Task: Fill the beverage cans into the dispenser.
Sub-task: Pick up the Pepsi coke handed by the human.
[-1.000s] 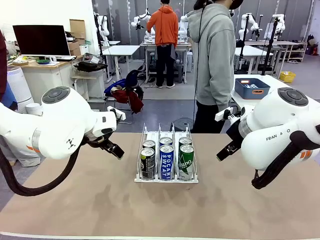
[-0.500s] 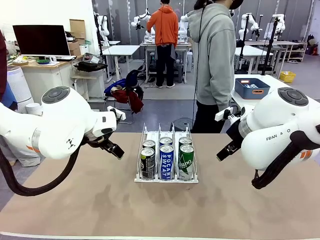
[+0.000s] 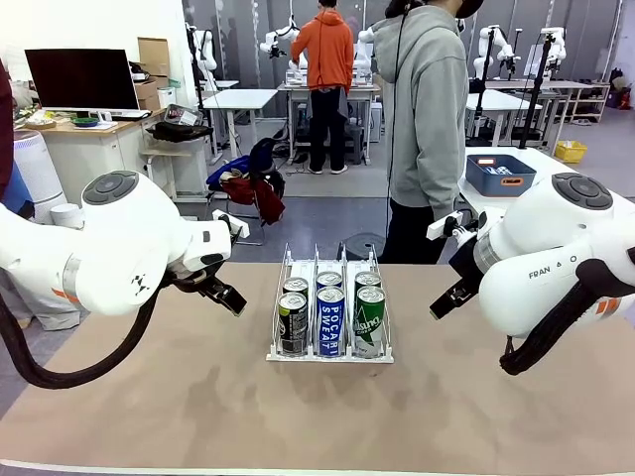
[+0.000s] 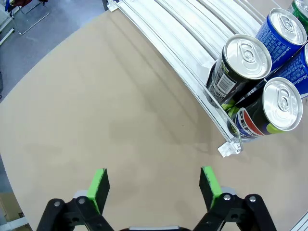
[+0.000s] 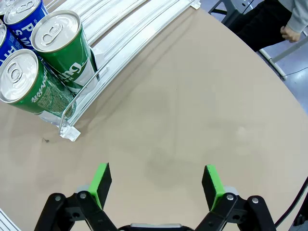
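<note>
Cans [image 3: 330, 319] stand two deep in each of the three lanes of the white wire dispenser [image 3: 327, 357], which sits at the middle of the tabletop [image 3: 198, 407]. At the near end of the rack are a black Pepsi can [image 3: 293, 323] in the left lane, a blue-and-white Pocari can [image 3: 330, 322] in the middle and a green can [image 3: 370, 321] on the right. A second can stands close behind each one. The far half of every lane is bare.

Both white arms flank the rack, well apart from it. The left gripper [image 4: 155, 180] hangs over bare tabletop off the rack's left corner, its green pads [image 4: 98, 187] spread wide with nothing between them. The right gripper [image 5: 156, 180] hangs likewise off the right corner, jaws wide apart and holding nothing, the two green cans of the right lane up at the edge of its wrist view.

A person in a grey hoodie [image 3: 427, 109] stands at the far side of the tabletop, turned partly away, one hand [image 5: 288, 32] hanging loosely closed by the hip.
</note>
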`<state>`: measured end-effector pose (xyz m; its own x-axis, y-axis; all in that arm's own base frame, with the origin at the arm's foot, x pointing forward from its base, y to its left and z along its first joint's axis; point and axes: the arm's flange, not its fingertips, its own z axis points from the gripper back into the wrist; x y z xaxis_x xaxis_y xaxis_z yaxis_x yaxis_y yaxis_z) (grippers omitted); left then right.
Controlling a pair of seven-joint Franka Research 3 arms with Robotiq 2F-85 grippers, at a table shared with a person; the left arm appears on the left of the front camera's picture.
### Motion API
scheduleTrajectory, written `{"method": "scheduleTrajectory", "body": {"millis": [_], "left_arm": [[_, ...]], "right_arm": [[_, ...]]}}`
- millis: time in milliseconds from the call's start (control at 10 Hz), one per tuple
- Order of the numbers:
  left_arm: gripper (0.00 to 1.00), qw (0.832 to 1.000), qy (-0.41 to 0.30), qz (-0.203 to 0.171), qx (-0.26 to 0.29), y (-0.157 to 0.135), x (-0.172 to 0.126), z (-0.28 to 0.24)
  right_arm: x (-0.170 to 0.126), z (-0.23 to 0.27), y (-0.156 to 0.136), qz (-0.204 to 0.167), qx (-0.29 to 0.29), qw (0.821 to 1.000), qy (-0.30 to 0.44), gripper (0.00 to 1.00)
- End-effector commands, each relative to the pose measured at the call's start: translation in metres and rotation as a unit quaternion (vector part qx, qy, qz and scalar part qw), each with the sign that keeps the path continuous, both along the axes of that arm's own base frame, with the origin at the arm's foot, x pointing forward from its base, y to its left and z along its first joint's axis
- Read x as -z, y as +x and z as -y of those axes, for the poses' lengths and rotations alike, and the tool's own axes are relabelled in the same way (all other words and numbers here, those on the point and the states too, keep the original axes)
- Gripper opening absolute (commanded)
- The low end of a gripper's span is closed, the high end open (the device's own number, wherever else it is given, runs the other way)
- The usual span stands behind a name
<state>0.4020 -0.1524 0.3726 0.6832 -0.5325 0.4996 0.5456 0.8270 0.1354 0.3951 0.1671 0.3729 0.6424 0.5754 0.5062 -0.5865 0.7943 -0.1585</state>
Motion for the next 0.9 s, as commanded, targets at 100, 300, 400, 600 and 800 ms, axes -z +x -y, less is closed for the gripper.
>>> {"method": "scheduleTrajectory", "body": {"millis": [100, 300, 400, 600, 800], "left_arm": [[1.0, 0.999, 0.009, -0.033, 0.013, -0.013, -0.011, -0.008], [1.0, 0.998, -0.008, -0.052, 0.042, -0.028, -0.038, -0.025], [1.0, 0.999, 0.005, -0.032, 0.037, -0.033, -0.052, -0.038], [1.0, 0.998, -0.004, -0.026, 0.054, -0.041, -0.078, -0.053], [1.0, 0.999, -0.042, -0.016, 0.014, -0.037, -0.104, -0.072]], "right_arm": [[0.0, 0.0, 0.0, 0.0, 0.0, 1.0, 0.0, 1.0], [-0.031, 0.02, 0.018, -0.022, -0.002, 1.0, 0.022, 1.0], [-0.041, 0.025, 0.026, -0.01, 0.021, 1.0, 0.016, 1.0], [-0.074, 0.045, 0.049, -0.054, -0.019, 0.995, 0.08, 1.0], [-0.102, 0.066, 0.059, -0.047, 0.003, 0.995, 0.093, 1.0]]}}
